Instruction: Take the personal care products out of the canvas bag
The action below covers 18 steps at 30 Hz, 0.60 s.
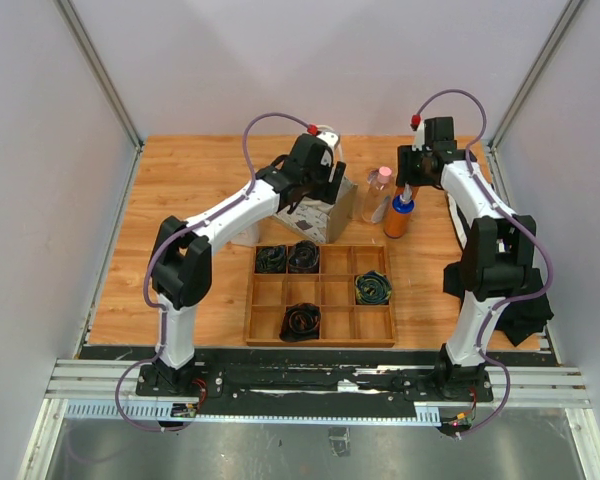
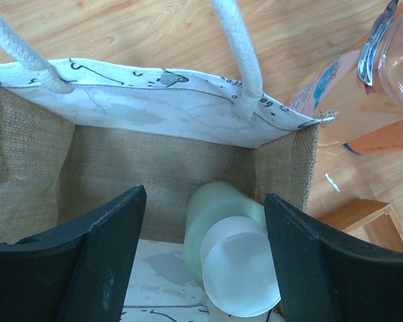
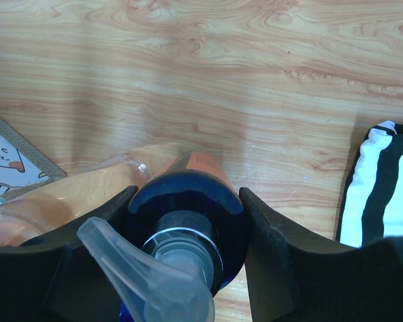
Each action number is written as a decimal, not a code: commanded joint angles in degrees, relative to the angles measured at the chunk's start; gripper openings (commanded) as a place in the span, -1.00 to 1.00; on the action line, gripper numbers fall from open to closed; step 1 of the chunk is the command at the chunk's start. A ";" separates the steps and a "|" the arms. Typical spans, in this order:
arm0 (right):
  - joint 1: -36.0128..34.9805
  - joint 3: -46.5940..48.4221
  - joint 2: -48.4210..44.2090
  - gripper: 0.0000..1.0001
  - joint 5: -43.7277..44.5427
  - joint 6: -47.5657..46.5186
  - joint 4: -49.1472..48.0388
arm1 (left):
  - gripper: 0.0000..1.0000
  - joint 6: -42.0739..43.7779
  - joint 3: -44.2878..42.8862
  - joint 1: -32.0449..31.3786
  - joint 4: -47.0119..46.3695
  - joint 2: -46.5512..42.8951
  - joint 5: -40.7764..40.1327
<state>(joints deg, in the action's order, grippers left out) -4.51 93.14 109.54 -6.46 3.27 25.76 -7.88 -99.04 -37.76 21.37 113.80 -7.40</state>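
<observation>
- Pale green bottle [image 2: 218, 215] with a white cap, inside the canvas bag [image 2: 154, 100], cap toward the bag mouth. The left jaws stand wide on either side, clear of it.
- Recommended grasp: centre the jaws on the bottle's body, away from the burlap walls and rope handles [image 2: 238, 47], close, then lift straight out.
- Orange bottle [image 3: 188, 201], already out on the table [image 3: 255, 67], with the right jaws clasped on its blue cap.
- Pinkish bottle [image 1: 377, 192], standing just beside it.
- Wooden tray [image 1: 320, 341], with coiled cables [image 1: 301, 322] in four compartments.
</observation>
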 commanded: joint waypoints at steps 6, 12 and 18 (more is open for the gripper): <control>0.73 -0.67 1.29 0.14 0.00 1.80 -1.34 | 0.55 0.97 2.22 -0.89 5.37 -1.85 0.73; 0.69 -0.44 2.78 0.65 -1.15 2.53 -0.77 | 0.58 0.67 1.51 -0.96 5.95 -2.42 1.62; 0.67 -0.89 1.19 0.88 -0.03 2.71 -0.51 | 0.54 0.23 1.67 -1.00 6.29 -2.67 2.69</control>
<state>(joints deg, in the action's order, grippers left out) -4.34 92.99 110.72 -7.46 5.74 24.51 -7.99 -98.52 -38.02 22.90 112.75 -6.50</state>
